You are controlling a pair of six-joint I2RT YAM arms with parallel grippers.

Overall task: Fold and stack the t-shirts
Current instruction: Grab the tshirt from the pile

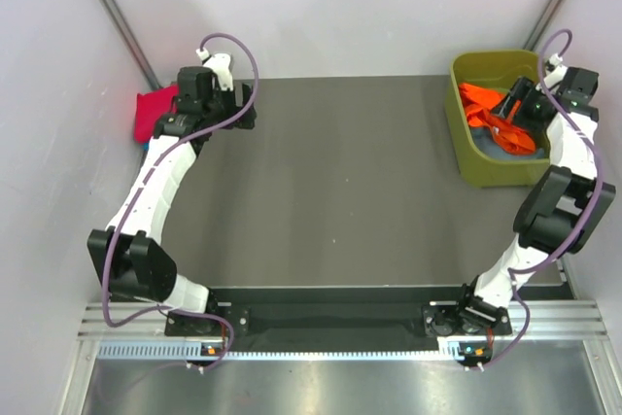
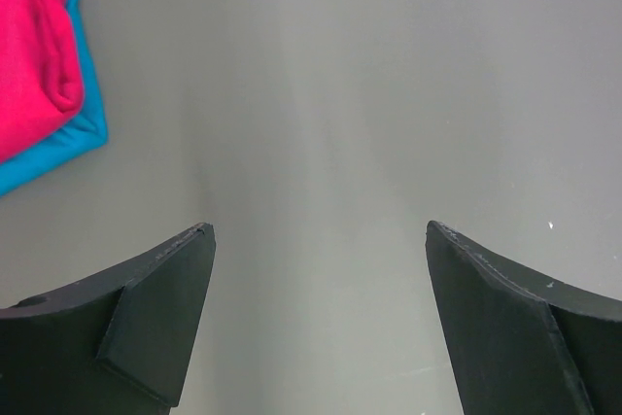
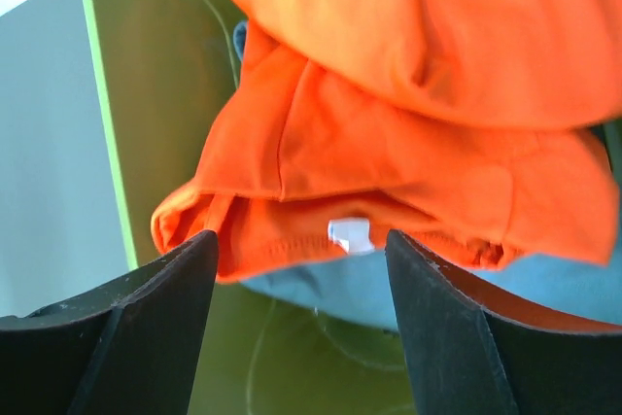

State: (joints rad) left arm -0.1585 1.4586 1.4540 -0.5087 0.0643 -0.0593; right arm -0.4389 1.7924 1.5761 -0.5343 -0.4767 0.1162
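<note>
A crumpled bright orange t-shirt lies in the olive-green tub at the far right, on top of a light blue t-shirt. My right gripper is open inside the tub, just over the orange t-shirt's hem and white label, with the light blue cloth below; it holds nothing. A folded crimson-pink t-shirt lies on a folded blue one at the far left table edge. My left gripper is open and empty over bare table, to the right of that stack.
The dark grey table is bounded by white walls at the left, back and right. The tub's wall stands close to my right gripper's left finger. Both arm bases sit on the rail at the near edge.
</note>
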